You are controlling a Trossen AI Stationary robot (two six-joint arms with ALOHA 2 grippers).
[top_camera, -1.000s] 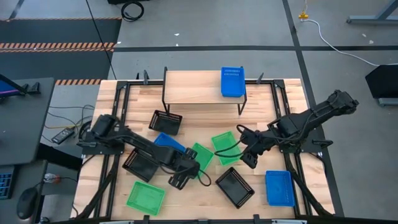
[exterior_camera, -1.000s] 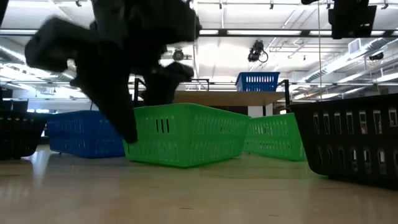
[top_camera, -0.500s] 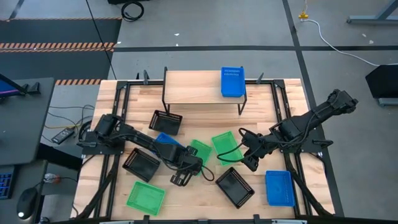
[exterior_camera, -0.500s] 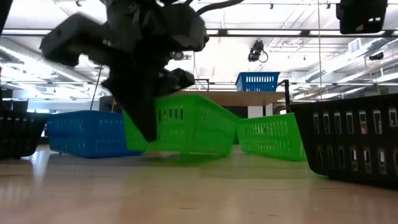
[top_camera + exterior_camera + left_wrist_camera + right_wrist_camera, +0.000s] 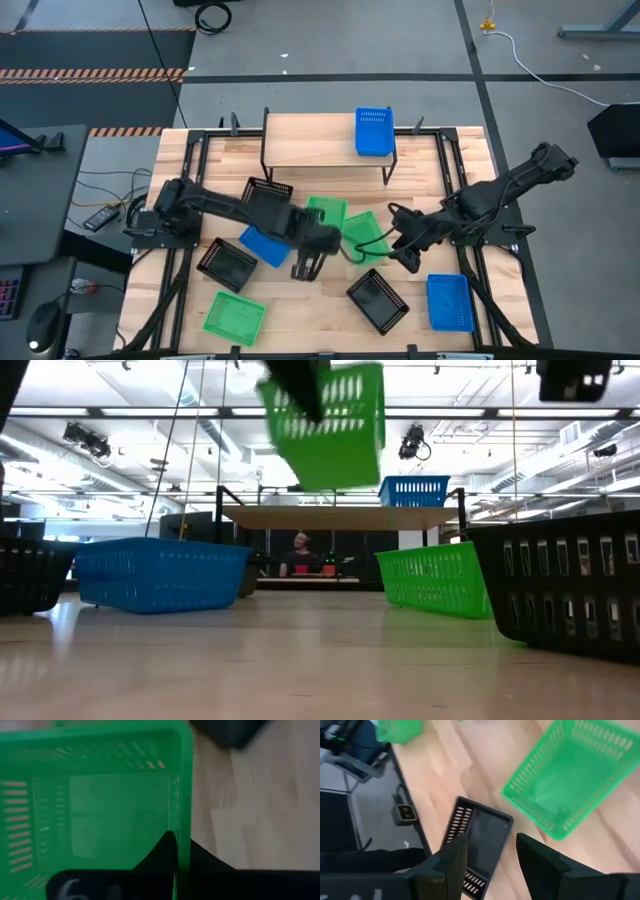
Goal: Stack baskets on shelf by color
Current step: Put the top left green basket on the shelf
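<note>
One green basket point(image 5: 324, 212) hangs mid-frame, its wall pinched in the left hand point(image 5: 312, 236); the right hand point(image 5: 487, 857) gapes over the desk point(image 5: 420, 165), centre-right.

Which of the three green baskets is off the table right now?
The green basket gripped by the left gripper, lifted mid-table; the other two green ones rest on the tabletop.

robotics lab / industrial test bay
concrete floor point(image 5: 330, 40) with hazard striping point(image 5: 90, 73), exposed ceiling ducts point(image 5: 215, 435), strip lights, person point(image 5: 300, 555) at desk behind
</note>
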